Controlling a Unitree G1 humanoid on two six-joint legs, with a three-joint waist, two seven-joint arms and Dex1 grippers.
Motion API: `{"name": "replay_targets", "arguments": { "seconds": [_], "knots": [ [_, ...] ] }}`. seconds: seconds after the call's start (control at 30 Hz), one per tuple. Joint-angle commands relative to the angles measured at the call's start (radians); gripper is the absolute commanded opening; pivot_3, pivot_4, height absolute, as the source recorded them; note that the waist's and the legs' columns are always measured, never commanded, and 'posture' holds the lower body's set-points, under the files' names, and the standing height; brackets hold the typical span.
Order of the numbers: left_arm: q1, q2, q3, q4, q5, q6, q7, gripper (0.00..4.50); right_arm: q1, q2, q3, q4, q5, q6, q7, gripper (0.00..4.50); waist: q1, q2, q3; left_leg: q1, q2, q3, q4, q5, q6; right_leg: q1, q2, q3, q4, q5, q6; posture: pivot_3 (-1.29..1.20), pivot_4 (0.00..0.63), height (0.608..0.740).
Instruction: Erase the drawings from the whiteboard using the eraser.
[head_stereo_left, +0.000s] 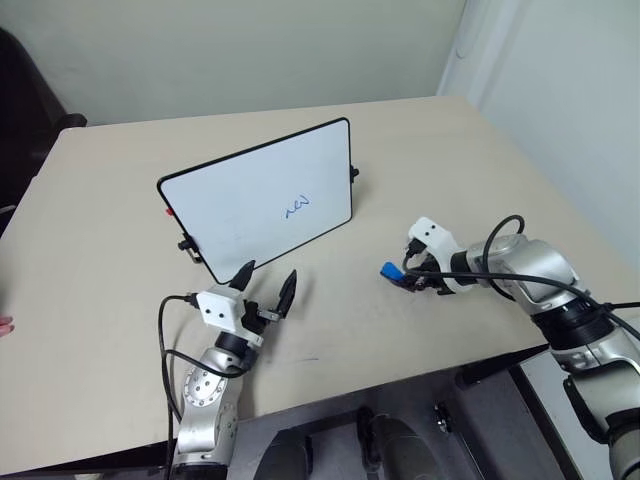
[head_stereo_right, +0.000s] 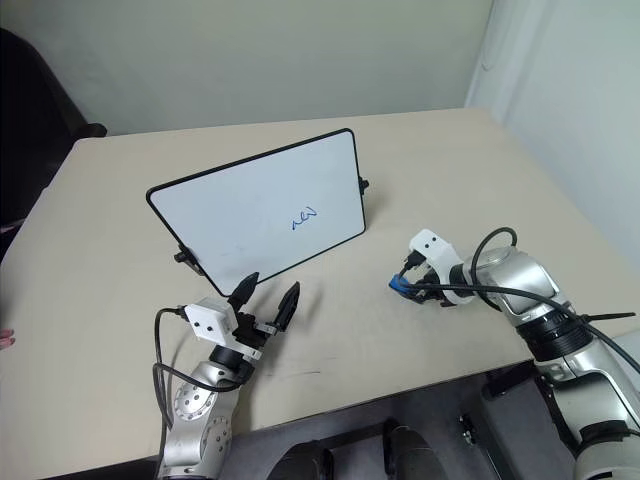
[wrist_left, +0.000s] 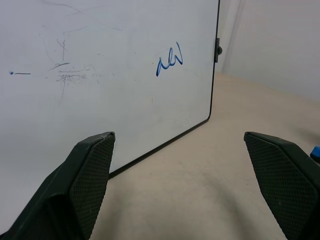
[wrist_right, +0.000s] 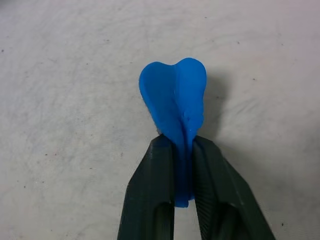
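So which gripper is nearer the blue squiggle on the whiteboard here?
Left. The left gripper sits open just in front of the whiteboard, below the squiggle. The right gripper, fingers shut on the eraser, is off to the board's right.

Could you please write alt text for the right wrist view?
The right gripper's two black fingers are pinched shut on the small blue eraser, which folds and sticks out past their tips above the pale, lightly scuffed table.
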Motion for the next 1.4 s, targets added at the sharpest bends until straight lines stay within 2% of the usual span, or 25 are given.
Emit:
{"name": "replay_targets", "arguments": {
  "seconds": [0.03,0.17,0.3,0.47,0.63,0.87,1.3,1.4],
  "knots": [
    [-0.010,0.001,0.000,-0.037,-0.005,-0.011,-0.001,4.50,0.028,0.014,-0.105,-0.149,0.069,-0.063,0.042,0.22,0.000,0.000,0.000,0.000,0.000,0.000,0.000,0.000,0.000,0.000,0.000,0.000,0.000,0.000,0.000,0.00,0.150,0.740],
    [-0.015,0.007,0.006,-0.032,-0.012,-0.006,-0.005,4.50,0.045,0.108,-0.222,-0.203,0.121,-0.111,-0.014,0.22,0.000,0.000,0.000,0.000,0.000,0.001,0.001,0.000,0.000,0.000,0.000,0.000,0.000,0.000,0.000,0.00,0.150,0.740],
    [-0.021,0.018,0.017,-0.028,-0.022,0.000,-0.012,4.50,-0.008,0.260,-0.293,-0.137,0.113,-0.120,-0.137,0.21,-0.003,0.000,0.000,0.001,0.000,0.001,0.002,0.000,0.000,0.000,0.000,0.000,0.000,0.002,-0.001,0.00,0.150,0.740],
    [-0.031,0.032,0.029,-0.020,-0.032,0.006,-0.017,4.50,-0.066,0.427,-0.288,0.014,-0.008,-0.259,-0.331,0.21,-0.004,0.000,0.000,0.001,0.001,0.000,0.002,0.000,0.000,-0.001,0.000,0.000,0.000,0.006,-0.003,0.00,0.150,0.740],
    [-0.034,0.040,0.036,-0.020,-0.037,0.012,-0.021,4.50,-0.130,0.515,-0.226,0.162,-0.137,-0.353,-0.446,0.21,-0.002,0.000,0.000,-0.001,0.001,0.000,0.001,0.000,0.000,-0.004,0.000,0.000,0.000,0.007,-0.004,0.00,0.150,0.740],
    [-0.020,0.040,0.033,-0.041,-0.039,0.017,-0.018,4.50,-0.165,0.619,-0.178,0.263,-0.220,-0.437,-0.485,0.21,-0.003,0.000,0.000,-0.002,0.001,0.000,-0.002,-0.001,-0.001,-0.007,0.000,-0.001,0.000,0.010,-0.014,0.00,0.150,0.740],
    [0.016,0.026,0.020,-0.081,-0.034,0.018,-0.008,4.50,-0.271,0.772,-0.114,0.433,-0.331,-0.526,-0.498,0.21,-0.026,0.000,0.000,-0.003,0.002,0.000,-0.003,-0.003,-0.002,-0.010,0.001,-0.001,0.001,0.011,-0.017,0.00,0.150,0.740],
    [0.022,0.023,0.017,-0.089,-0.031,0.018,-0.006,4.50,-0.281,0.800,-0.090,0.457,-0.354,-0.548,-0.488,0.21,-0.033,0.000,0.000,-0.003,0.002,0.000,-0.002,-0.002,-0.002,-0.011,0.001,-0.001,0.002,0.009,-0.014,0.00,0.150,0.740]
  ]
}}
